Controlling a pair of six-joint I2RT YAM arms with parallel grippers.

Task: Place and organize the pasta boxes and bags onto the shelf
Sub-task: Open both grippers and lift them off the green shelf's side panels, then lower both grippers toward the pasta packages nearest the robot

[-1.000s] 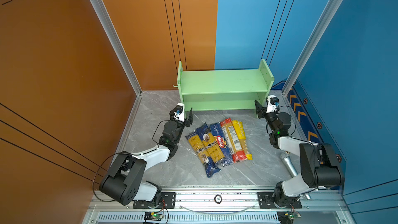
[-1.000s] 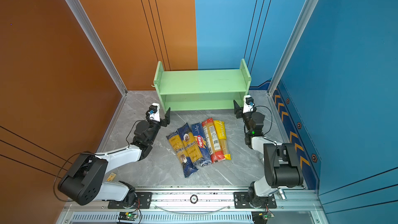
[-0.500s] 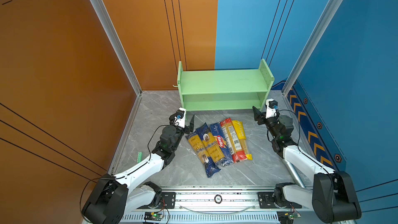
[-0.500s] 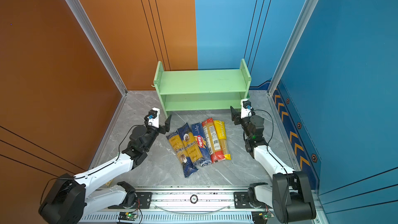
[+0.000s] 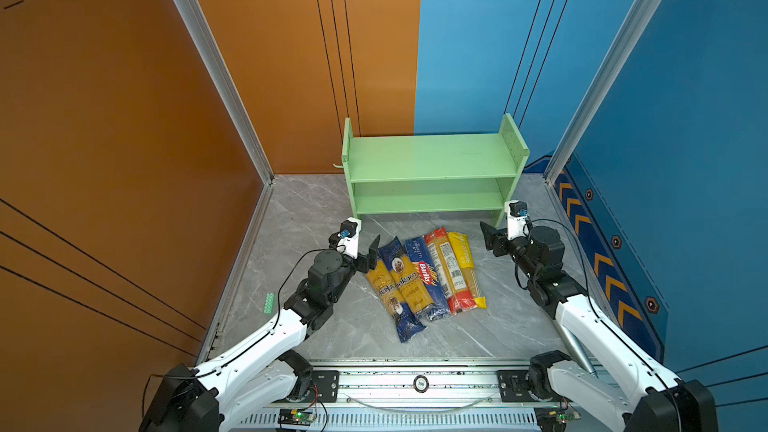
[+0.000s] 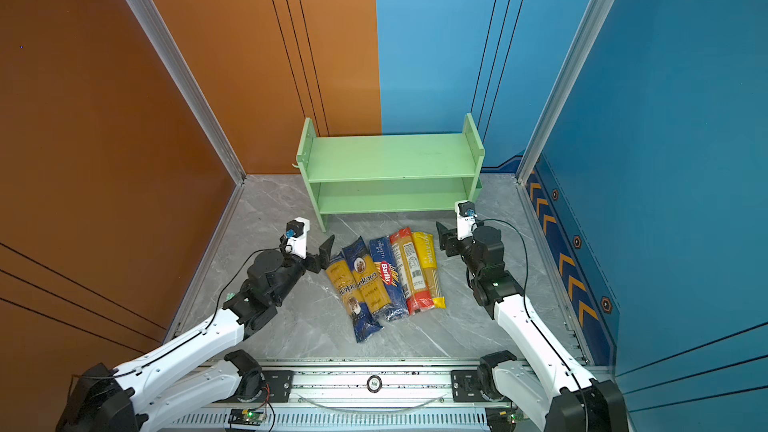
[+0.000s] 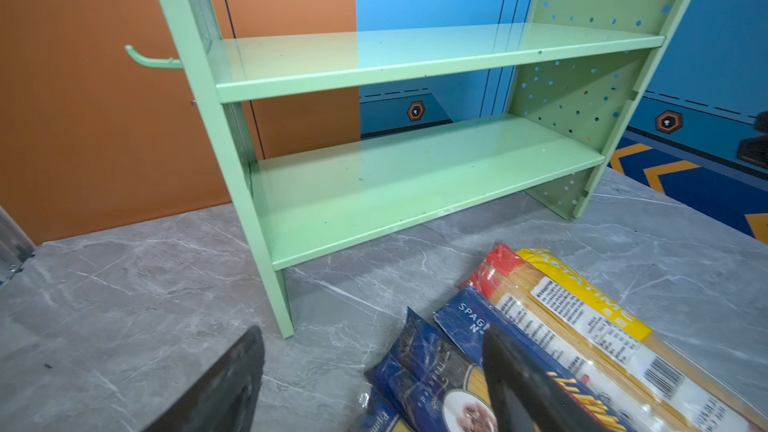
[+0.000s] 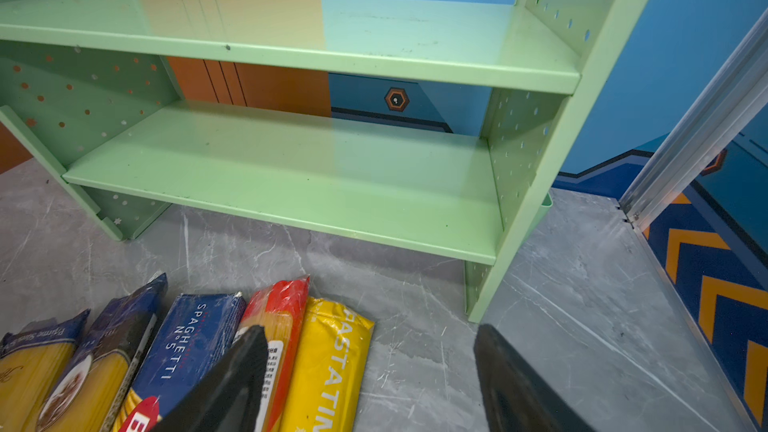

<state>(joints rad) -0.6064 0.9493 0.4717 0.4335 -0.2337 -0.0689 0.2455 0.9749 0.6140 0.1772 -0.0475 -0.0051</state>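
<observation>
Just in front of the shelf (image 5: 432,155), five pasta packets (image 5: 424,276) lie side by side on the floor (image 5: 316,209). The left gripper (image 5: 371,253), jaws spread and holding nothing, sits at the shelf-side end of the outermost navy-and-yellow packet (image 5: 379,280). The right gripper (image 5: 491,238), likewise spread, sits beside the yellow-ended packet (image 5: 463,255).

Packets (image 5: 424,280) side by side on floor (image 5: 316,218), before shelf (image 5: 432,155).
</observation>
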